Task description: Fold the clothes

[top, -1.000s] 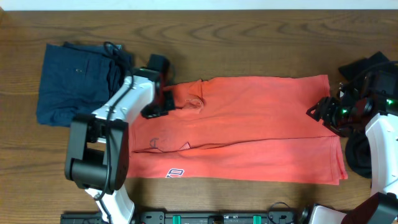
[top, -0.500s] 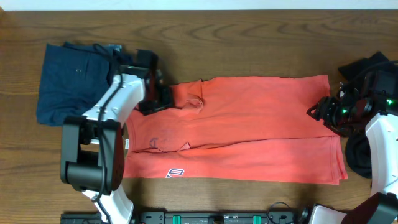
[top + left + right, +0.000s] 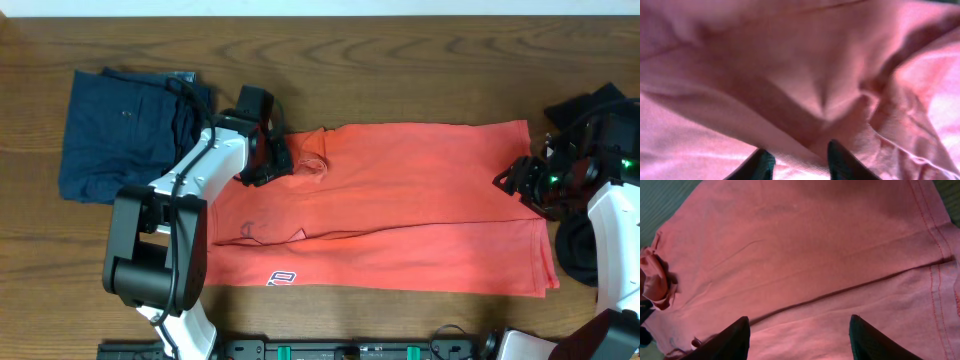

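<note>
An orange-red shirt (image 3: 400, 200) lies spread across the table, folded lengthwise, with its collar at the left. My left gripper (image 3: 268, 160) is down on the collar area. In the left wrist view its fingers (image 3: 800, 162) are a little apart, with a ridge of the shirt's cloth (image 3: 790, 75) between them. My right gripper (image 3: 515, 180) is partly open and empty above the shirt's right hem. In the right wrist view its fingers (image 3: 797, 340) hover over the shirt (image 3: 805, 255), which shows a long fold line.
A folded navy garment (image 3: 120, 130) lies at the back left, close to my left arm. A dark object (image 3: 572, 245) sits at the right edge beside my right arm. Bare wooden table (image 3: 400, 70) runs behind the shirt.
My left gripper moved left toward the navy garment, then back right to the collar. The right arm has not moved.
</note>
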`<state>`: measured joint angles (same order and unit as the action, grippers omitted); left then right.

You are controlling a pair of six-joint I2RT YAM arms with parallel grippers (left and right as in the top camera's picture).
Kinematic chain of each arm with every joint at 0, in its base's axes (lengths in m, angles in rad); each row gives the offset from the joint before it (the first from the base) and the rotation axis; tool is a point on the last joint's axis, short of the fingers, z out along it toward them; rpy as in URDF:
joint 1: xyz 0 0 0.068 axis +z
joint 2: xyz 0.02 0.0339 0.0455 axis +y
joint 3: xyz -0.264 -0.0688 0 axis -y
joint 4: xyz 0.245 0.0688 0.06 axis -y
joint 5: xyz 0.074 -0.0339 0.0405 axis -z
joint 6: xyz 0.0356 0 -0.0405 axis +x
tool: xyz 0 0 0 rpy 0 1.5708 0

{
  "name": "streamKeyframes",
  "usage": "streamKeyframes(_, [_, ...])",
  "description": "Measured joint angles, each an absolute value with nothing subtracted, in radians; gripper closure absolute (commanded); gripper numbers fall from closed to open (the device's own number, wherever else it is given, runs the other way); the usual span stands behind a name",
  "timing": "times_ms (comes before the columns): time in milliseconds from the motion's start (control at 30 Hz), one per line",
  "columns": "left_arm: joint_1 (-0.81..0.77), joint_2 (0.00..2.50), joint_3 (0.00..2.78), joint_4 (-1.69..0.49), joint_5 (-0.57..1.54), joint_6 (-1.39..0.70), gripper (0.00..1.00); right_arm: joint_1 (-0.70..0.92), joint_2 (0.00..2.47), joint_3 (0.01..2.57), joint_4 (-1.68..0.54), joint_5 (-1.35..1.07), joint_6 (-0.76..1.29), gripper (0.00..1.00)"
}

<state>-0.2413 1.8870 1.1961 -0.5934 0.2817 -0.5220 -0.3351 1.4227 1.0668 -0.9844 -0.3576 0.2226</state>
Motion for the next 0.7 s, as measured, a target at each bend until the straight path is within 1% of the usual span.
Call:
streamKeyframes(33, [-0.241, 1.888, 1.192, -0.594, 0.282, -0.525, 0.94, -0.335, 1.423, 1.067, -0.984, -0.358, 0.222, 0.38])
streamKeyframes(300, [-0.233, 1.891, 1.187, -0.633, 0.282, -0.513, 0.94, -0.335, 1.423, 1.067, -0.987, -0.355, 0.222, 0.37])
streamKeyframes(467, [-0.2, 1.891, 1.224, -0.727, 0.278, -0.441, 0.94, -0.335, 1.423, 1.067, -0.985, -0.351, 0.222, 0.37])
streamKeyframes(700, [-0.153, 1.881, 1.263, -0.76, 0.198, -0.36, 0.94, -0.335, 1.423, 1.067, -0.983, -0.347, 0.222, 0.37])
